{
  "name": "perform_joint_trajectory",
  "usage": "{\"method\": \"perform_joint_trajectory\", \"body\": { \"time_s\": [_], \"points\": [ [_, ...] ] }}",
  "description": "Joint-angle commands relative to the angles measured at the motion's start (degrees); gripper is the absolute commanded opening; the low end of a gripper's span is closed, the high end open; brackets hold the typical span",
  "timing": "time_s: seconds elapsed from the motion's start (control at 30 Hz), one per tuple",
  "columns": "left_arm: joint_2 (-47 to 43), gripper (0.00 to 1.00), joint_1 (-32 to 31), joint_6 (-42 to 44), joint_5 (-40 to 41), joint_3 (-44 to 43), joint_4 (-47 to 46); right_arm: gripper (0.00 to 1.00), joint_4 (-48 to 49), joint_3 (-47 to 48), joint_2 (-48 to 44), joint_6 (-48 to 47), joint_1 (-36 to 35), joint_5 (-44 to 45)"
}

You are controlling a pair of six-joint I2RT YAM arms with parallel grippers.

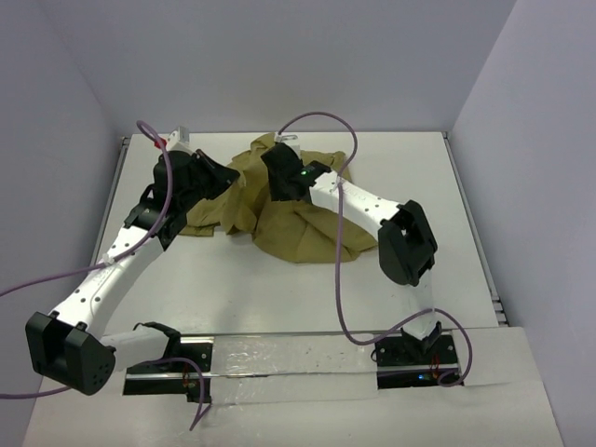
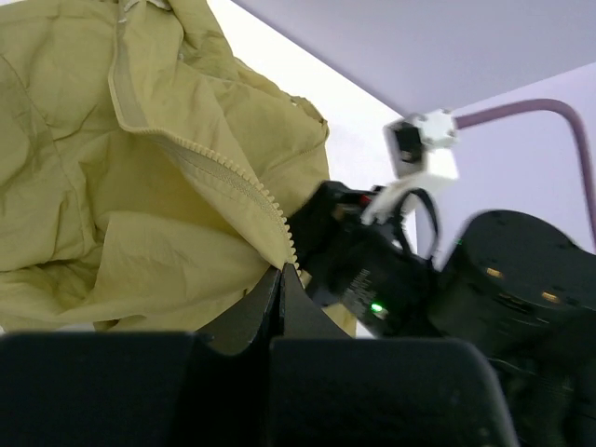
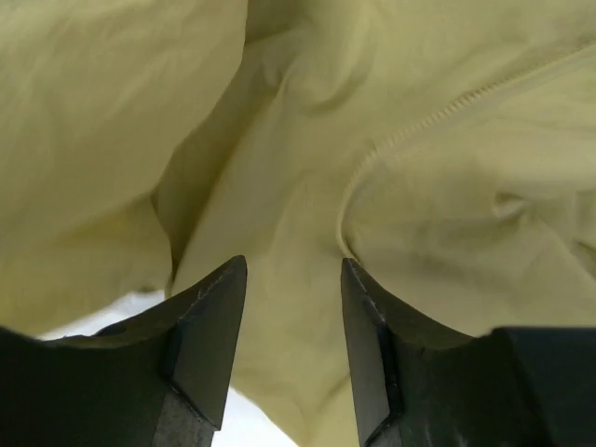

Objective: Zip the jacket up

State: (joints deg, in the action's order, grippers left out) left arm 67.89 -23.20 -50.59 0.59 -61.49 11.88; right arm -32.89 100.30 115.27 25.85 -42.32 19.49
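- Black wedge-shaped fingers [image 3: 209,335] of the right gripper [image 3: 291,265] fill the bottom of the right wrist view. They stand apart with a clear gap, and nothing is clamped between them.
- Beyond that gap, and across the whole of that view, lies the olive-tan jacket [image 3: 112,112] of thin, soft, plain cloth, creased into deep folds. Whether the fingertips touch the cloth cannot be told.
- Pale, cloth-coloured zipper teeth [image 3: 438,116] run in a curved line from the upper right down toward the right-hand finger.
- Seen from its own wrist camera, the left gripper [image 2: 281,277] is closed. Its two dark fingers are pressed together on the jacket's edge, just where a line of zipper teeth comes down to meet them.
- Just to the right of those closed tips in the same view sits the black wrist of the right arm, with a small green light [image 2: 377,307] lit on it.
- From above, the jacket lies crumpled in a heap on the far middle of the flat white table [image 1: 279,298], wider than either gripper.
- Both arms reach in to the heap: the left gripper at its left side, the right gripper over its far upper part.
- One thin purple cable [image 1: 340,251] loops from the right arm and crosses over the jacket's right portion.
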Motion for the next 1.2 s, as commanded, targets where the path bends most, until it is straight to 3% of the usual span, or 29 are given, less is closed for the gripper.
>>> {"method": "perform_joint_trajectory", "body": {
  "time_s": [0.0, 0.2, 0.33, 1.03, 1.1, 1.17],
  "points": [
    [-2.2, 0.0, 0.0, -0.7, 0.7, 0.9, -0.7, 0.54, -1.4, -4.7, -11.4, -2.6, 2.3, 5.4],
    [-2.1, 0.0, 0.0, -1.0, -0.1, 1.0, -1.4, 0.51, 3.2, -20.4, -24.3, -6.1, 3.0, 9.4],
    [-2.4, 0.0, 0.0, -1.5, -0.1, 1.7, -2.5, 0.53, 3.2, -29.1, -25.5, -8.4, 2.8, 8.2],
    [-2.4, 0.0, -0.1, -2.3, -1.4, 2.0, -2.8, 0.53, 4.4, -26.9, -7.6, -14.2, -1.1, 10.8],
    [-2.2, 0.0, 0.0, -2.3, -1.4, 2.0, -2.8, 0.49, 4.4, -26.4, -6.5, -14.0, -1.1, 12.1],
    [-2.1, 0.0, -0.1, -2.4, -1.7, 2.2, -3.1, 0.38, 4.0, -25.6, -6.0, -13.1, -1.2, 14.3]
  ]
}}
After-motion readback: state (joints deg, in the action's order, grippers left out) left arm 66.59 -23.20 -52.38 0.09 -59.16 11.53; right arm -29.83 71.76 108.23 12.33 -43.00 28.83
